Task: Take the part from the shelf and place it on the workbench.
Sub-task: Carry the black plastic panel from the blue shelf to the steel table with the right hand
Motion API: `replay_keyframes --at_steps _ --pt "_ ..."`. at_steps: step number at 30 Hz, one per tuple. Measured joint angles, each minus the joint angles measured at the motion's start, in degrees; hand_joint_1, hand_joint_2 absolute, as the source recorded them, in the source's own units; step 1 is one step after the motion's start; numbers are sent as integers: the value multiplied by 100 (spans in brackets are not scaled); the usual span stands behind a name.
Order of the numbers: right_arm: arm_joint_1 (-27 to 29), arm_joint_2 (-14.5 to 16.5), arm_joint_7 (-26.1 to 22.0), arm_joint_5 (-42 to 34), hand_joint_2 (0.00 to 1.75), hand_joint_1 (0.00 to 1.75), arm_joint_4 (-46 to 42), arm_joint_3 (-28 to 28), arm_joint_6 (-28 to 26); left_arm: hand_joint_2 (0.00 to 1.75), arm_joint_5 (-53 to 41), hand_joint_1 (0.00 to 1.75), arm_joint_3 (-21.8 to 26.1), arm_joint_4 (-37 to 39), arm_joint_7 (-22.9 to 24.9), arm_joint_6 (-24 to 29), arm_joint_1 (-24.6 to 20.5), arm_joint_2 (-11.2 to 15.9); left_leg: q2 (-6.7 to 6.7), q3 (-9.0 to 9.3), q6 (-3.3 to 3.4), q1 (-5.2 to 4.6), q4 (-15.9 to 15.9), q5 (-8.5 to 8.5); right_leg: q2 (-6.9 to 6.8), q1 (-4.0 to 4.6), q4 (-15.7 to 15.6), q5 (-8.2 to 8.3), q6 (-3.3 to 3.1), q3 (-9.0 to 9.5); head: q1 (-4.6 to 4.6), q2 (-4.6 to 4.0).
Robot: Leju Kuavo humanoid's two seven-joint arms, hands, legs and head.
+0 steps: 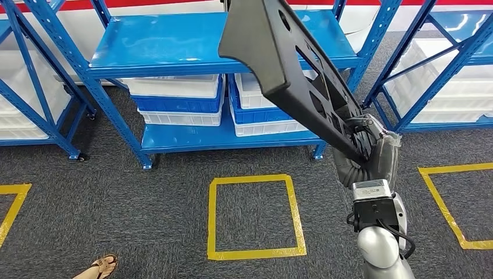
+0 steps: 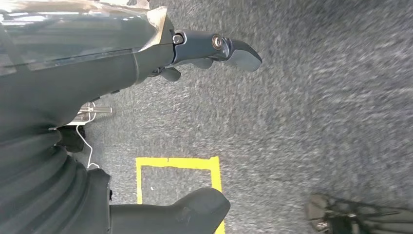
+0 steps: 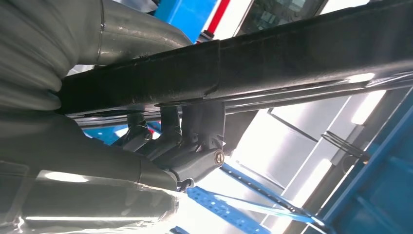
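Note:
The part [image 1: 290, 70] is a long black plastic panel with cut-outs, raised and slanting up toward the camera in the head view. My right hand [image 1: 369, 148] grips its lower end, in front of the blue shelf [image 1: 174, 46]. In the right wrist view the part [image 3: 272, 63] runs as a dark bar across the picture, with my right hand's fingers [image 3: 195, 141] wrapped around it. My left hand [image 2: 195, 53] hangs over the grey carpet with its fingers spread and nothing in it.
White and blue crates [image 1: 180, 99] sit on the shelf's lower level. More blue shelves stand at the left [image 1: 35, 87] and right [image 1: 442, 70]. Yellow tape squares [image 1: 256, 215] mark the grey carpet. A person's sandalled foot [image 1: 102, 266] is at the lower left.

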Motion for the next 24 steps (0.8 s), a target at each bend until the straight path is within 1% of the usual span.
replay_keyframes --at_steps 1,2,3,4,5,7,15,16,17,18,19,20,21,22,23,24 --pt "-12 1 25 23 175 175 1 -2 -1 175 -1 0 0 -1 -1 -11 -3 -6 -1 -101 -35 1 59 42 0 -20 -404 67 48 281 1 0" --pt "-29 2 50 39 175 175 1 -5 1 175 -1 0 0 -2 0 -19 -6 -13 -2 -193 -74 0 122 81 7 -9 -806 60 45 544 0 0" --pt "-48 3 73 49 175 175 2 -16 4 175 -1 0 0 -3 1 -21 -9 -16 -3 -260 -111 -8 168 123 11 12 -1098 9 13 699 -1 0" --pt "-68 3 89 51 175 175 5 -30 8 175 -1 0 0 -4 1 -22 -10 -21 -6 -302 -141 -19 196 170 16 39 -1252 -51 -41 759 -6 0" --pt "-81 3 97 53 175 175 9 -43 12 175 -1 0 0 -4 2 -23 -10 -25 -7 -322 -161 -22 203 211 21 68 -1283 -61 -86 746 -11 0" --pt "-95 3 100 53 175 175 15 -59 16 175 -1 0 0 -4 2 -24 -8 -28 -10 -329 -173 -26 199 258 19 72 -1253 -37 -119 697 -19 0" --pt "-95 3 100 53 175 175 15 -59 17 175 -1 0 0 -4 1 -24 -8 -28 -10 -330 -174 -26 198 262 19 72 -1251 -36 -121 695 -19 0" --pt "-98 2 100 52 175 175 18 -63 19 175 -1 0 1 -4 1 -25 -6 -28 -11 -333 -177 -25 195 271 18 71 -1246 -30 -132 689 -19 0" --pt "-107 1 102 50 175 175 27 -70 23 175 -1 0 4 -3 0 -26 0 -27 -12 -347 -189 -13 203 266 11 40 -1244 -5 -166 666 -18 0" --pt "-148 -1 108 46 175 175 47 -81 47 175 -1 0 17 -1 -11 -37 4 -32 -19 -436 -229 7 538 -81 -1 24 -1240 94 -238 579 -25 0" --pt "-193 -6 116 40 175 175 71 -93 73 175 -1 0 31 1 -20 -47 6 -36 -26 -531 -272 27 951 -447 -12 9 -1234 207 -308 472 -32 0" --pt "-243 -24 130 21 175 175 108 -110 97 175 -1 0 54 2 -17 -48 4 -41 -32 -466 -307 53 1289 -666 -25 -3 -1214 370 -354 282 -39 0" --pt "-297 -56 143 -3 175 175 139 -128 119 175 -1 0 79 1 -4 -42 -14 -48 -50 -136 -313 61 1254 -947 -31 22 -1189 555 -348 82 -44 0" --pt "-320 -106 146 -29 175 175 173 -144 116 175 -3 0 102 1 45 -4 -33 -55 -44 210 -246 52 871 -809 -30 27 -1174 687 -266 -87 -48 0" --pt "-341 -162 136 -68 175 175 215 -164 108 175 -20 0 123 2 100 38 -48 -62 -38 508 -151 36 405 -604 -26 36 -994 610 -229 -295 -34 0" --pt "-356 -204 112 -105 175 175 252 -178 97 175 -39 0 135 2 148 80 -62 -72 -32 623 -58 9 17 -535 -21 44 -726 414 -213 -430 -18 0"
